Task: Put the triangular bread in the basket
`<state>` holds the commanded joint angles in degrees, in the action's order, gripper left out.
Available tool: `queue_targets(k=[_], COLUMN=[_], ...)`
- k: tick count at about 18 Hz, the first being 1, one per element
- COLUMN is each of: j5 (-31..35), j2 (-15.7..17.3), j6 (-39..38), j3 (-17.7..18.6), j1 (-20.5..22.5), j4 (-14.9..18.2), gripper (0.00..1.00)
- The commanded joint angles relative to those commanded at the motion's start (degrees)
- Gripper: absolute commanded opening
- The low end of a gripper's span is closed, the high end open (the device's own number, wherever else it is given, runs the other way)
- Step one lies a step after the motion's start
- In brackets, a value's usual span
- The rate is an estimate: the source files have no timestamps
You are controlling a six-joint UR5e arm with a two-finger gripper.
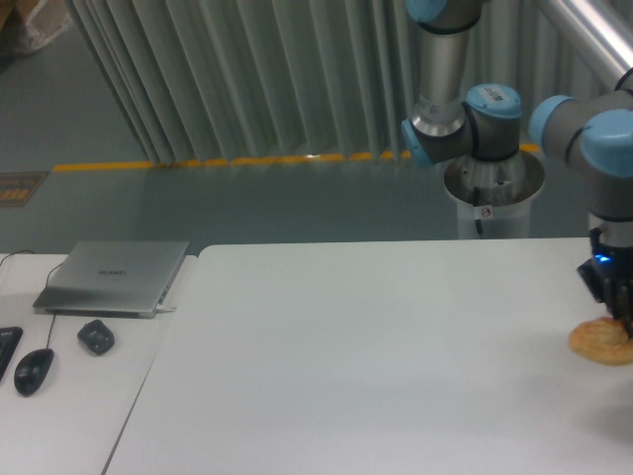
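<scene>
The triangular bread (598, 342) is a golden-brown bun at the far right edge of the view, high above the white table (376, 356). My gripper (623, 319) comes down onto its top right side, shut on it, with the fingers partly cut off by the frame edge. The basket is out of view.
A grey laptop (114, 277), a small dark object (96, 337), a black mouse (33, 371) and a keyboard corner (6, 348) lie on the left desk. The arm's base pedestal (492, 193) stands behind the table at the right.
</scene>
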<state>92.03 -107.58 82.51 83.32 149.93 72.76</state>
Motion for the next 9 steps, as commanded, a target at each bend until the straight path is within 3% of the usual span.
queue_targets(k=[4,6,9], j5=[-0.6,-1.3,-1.2], j2=[0.2,-0.6,-2.2], j6=[4.8,4.9,5.5], j3=[-1.8,-2.6,-3.9], j1=[3.3,4.6,6.0], j4=[0.0,-5.7,-6.8], gripper=[0.24,0.24,0.24])
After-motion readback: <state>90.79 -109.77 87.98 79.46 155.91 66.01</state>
